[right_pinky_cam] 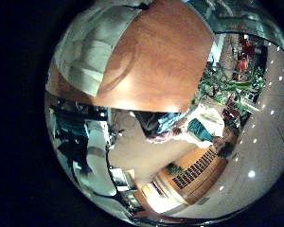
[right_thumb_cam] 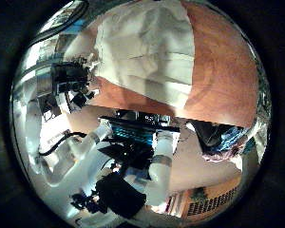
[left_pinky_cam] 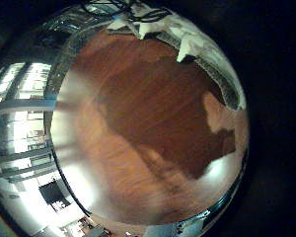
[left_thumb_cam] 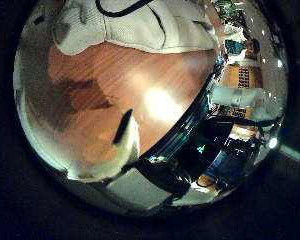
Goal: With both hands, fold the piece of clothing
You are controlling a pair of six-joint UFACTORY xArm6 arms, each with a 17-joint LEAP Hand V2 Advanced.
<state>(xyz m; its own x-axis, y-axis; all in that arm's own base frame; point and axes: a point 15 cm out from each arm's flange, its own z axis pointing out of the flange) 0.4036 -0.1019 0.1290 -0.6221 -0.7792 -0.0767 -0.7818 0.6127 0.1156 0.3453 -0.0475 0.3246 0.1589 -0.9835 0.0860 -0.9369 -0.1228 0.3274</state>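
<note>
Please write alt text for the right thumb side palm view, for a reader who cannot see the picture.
A pale piece of clothing lies spread on a wooden table, seen from above by the palm camera. Below the table edge, white and black robot parts fill the near side of the view.

You are looking at an indoor room that reads as a lab or demo space set up inside an office-like building rather than a home. A wooden table (right_pinky_cam: pixel 166 57) stands on a smooth pale floor (right_pinky_cam: pixel 147 151). Beyond the table you can see leafy potted plants (right_pinky_cam: pixel 218 90) and low furniture along the walls. Large bright windows (left_pinky_cam: pixel 20 89) run along one side of the room. Small ceiling spotlights (right_pinky_cam: pixel 265 113) dot the room overhead, the kind you find in a showroom or open office.
</note>
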